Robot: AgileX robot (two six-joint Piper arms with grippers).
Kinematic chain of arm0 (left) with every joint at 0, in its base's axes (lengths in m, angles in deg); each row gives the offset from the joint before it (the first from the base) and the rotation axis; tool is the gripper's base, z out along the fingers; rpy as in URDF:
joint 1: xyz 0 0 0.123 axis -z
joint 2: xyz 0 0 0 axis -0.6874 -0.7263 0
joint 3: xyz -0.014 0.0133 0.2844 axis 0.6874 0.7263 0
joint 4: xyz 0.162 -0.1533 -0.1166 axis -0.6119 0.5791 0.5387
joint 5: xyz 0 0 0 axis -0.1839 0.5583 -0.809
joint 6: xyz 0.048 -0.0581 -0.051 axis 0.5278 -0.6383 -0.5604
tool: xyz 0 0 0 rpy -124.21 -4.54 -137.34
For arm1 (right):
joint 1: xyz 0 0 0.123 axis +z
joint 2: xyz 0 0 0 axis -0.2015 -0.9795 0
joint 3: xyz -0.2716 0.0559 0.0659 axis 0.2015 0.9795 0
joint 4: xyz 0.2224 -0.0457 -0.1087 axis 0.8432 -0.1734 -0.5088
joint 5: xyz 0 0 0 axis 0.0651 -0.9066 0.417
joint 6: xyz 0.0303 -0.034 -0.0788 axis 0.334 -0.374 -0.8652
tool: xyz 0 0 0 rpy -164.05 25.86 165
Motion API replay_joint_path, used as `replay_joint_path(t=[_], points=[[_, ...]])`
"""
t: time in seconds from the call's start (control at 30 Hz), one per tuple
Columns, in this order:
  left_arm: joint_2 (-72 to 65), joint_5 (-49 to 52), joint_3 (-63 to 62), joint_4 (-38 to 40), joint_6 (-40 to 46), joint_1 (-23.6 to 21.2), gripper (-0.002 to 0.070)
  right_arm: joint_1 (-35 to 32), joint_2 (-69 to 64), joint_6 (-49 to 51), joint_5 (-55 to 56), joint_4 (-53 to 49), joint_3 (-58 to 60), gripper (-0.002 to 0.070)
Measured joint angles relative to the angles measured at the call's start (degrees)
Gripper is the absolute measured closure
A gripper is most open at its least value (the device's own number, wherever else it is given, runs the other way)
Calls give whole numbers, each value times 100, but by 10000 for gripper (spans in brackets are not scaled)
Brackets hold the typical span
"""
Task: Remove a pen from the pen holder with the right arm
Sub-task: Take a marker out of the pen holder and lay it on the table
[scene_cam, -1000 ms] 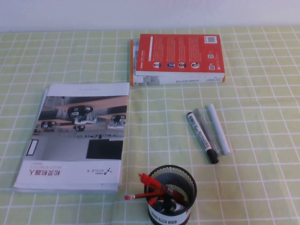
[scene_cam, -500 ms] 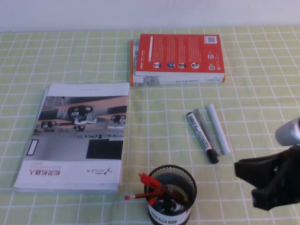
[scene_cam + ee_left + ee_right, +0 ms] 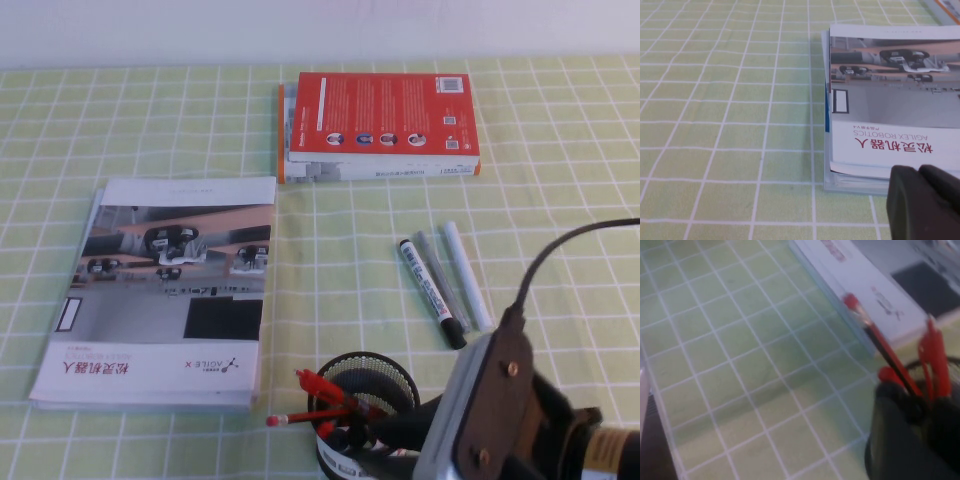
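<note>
The black mesh pen holder [image 3: 345, 372] stands at the near edge of the table, with red pens [image 3: 327, 390] sticking out of it and one red-capped pen [image 3: 300, 416] leaning left. My right gripper [image 3: 385, 432] reaches in from the near right to the holder's mouth. In the right wrist view, the right gripper [image 3: 917, 412] is open, its dark fingers either side of the pens' upper ends: a black-shafted pen [image 3: 880, 342] and a red pen [image 3: 932, 355]. Whether they touch a pen I cannot tell. My left gripper [image 3: 920, 174] is shut, hovering by the brochure's near corner.
A large brochure [image 3: 165, 290] lies at the left, also in the left wrist view [image 3: 890, 100]. A stack of books with a red cover [image 3: 380, 125] sits at the back. A black-capped marker [image 3: 432, 292] and two pale pens [image 3: 467, 275] lie right of centre.
The right arm has come in from the right edge and swung left to the pen holder. The holder, pens and books have not moved.
</note>
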Motion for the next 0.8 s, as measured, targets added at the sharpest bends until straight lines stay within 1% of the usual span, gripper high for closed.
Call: replay_joint_path(t=[0.13,0.17,0.23,0.43,0.57,0.8], points=[[0,0,0,0,0,0,680,370,-38,-55,539,-537,131,415],[0,0,0,0,0,0,680,419,-38,-66,652,-668,192,394],[0,0,0,0,0,0,680,455,-38,-74,825,-836,329,376],[0,0,0,0,0,0,680,467,-38,-89,1453,-984,697,365],[0,0,0,0,0,0,680,467,-64,-166,1683,-964,739,365],[0,0,0,0,0,0,680,467,-309,-921,1801,0,739,365]])
